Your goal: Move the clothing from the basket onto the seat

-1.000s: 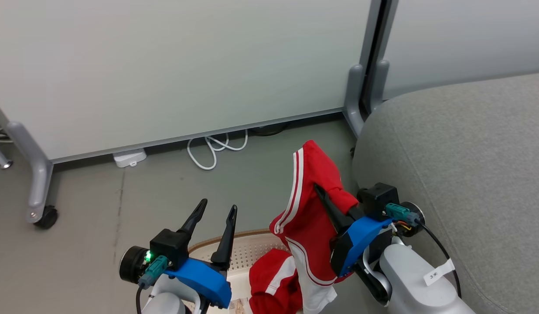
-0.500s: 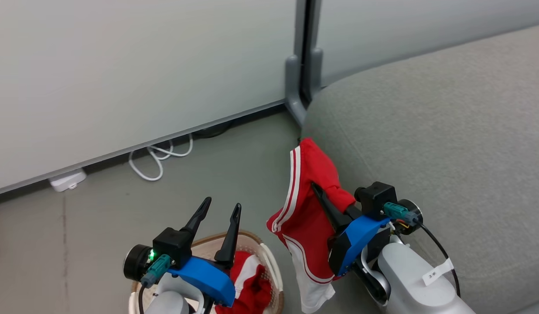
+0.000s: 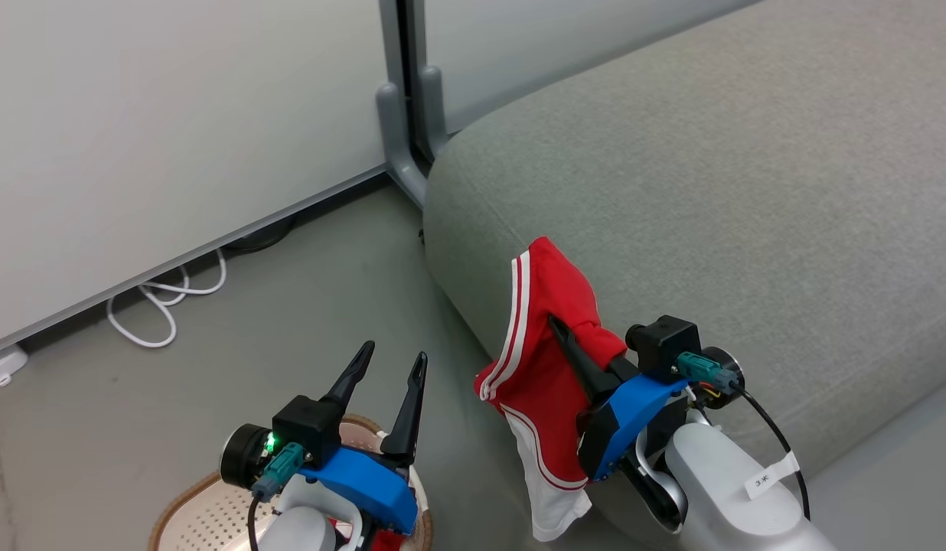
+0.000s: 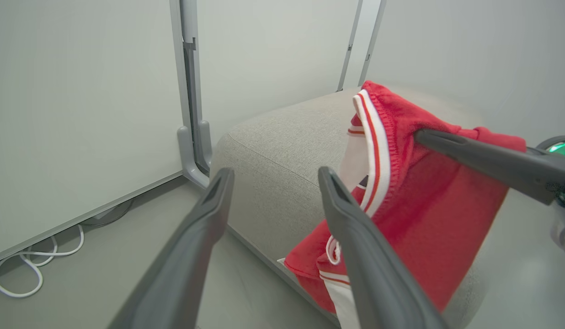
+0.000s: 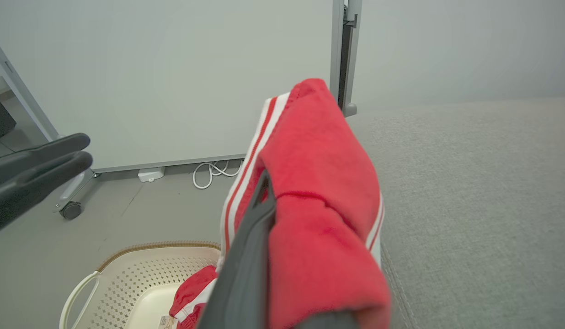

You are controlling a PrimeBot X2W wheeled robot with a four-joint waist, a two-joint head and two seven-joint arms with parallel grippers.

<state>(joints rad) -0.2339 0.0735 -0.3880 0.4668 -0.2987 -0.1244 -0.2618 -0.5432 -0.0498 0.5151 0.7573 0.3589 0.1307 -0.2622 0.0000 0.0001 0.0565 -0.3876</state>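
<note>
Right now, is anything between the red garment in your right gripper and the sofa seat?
Nothing visible. The red garment hangs from the shut right gripper by the seat's rounded edge, and no object shows on the cushion beyond. The open left gripper is off to the side, above the basket.

Small white tag (image 3: 771, 476) beside the right forearm (image 3: 722, 490), its tiny dark marks too small to read

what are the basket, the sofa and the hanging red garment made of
The basket looks like moulded plastic: smooth cream walls punched with holes, brown woven-look rim. The sofa seems woven upholstery fabric, matte grey, seams visible. The hanging red garment is soft knit, maybe jersey: it drapes and folds.
</note>
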